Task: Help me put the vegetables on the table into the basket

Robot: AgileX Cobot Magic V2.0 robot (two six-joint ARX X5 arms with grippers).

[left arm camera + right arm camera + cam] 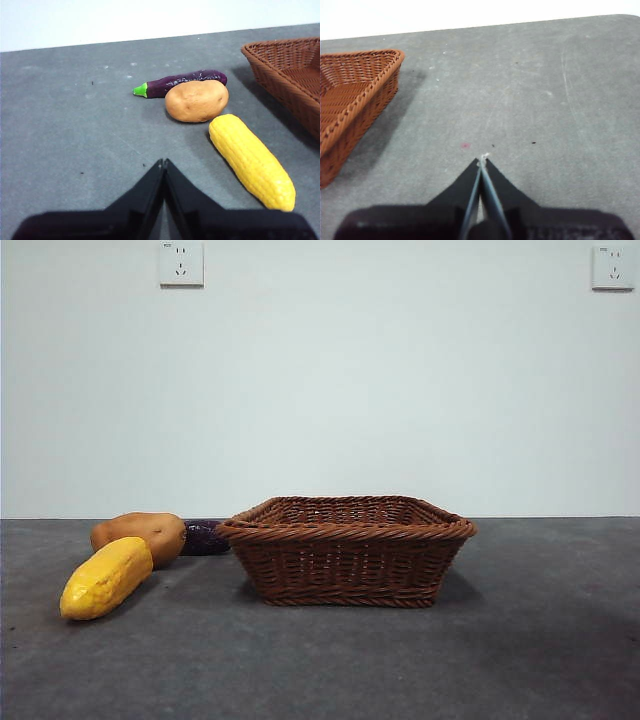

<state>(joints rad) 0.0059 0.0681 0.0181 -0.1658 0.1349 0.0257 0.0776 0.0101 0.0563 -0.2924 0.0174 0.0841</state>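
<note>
A brown woven basket (345,550) stands mid-table, with nothing showing above its rim. To its left lie the vegetables: a yellow corn cob (106,577) nearest the front, an orange-brown tuber (140,535) behind it, and a dark purple eggplant (205,538) mostly hidden behind the tuber. The left wrist view shows the corn (251,161), the tuber (197,101), the eggplant (180,82) with its green stem, and the basket's corner (287,75). My left gripper (163,162) is shut and holds nothing, short of the vegetables. My right gripper (483,161) is shut over bare table beside the basket (355,95).
The dark grey table (540,640) stretches wide around the basket. A white wall with two power sockets (181,263) stands behind. A small red speck (465,145) marks the table near the right gripper. Neither arm shows in the front view.
</note>
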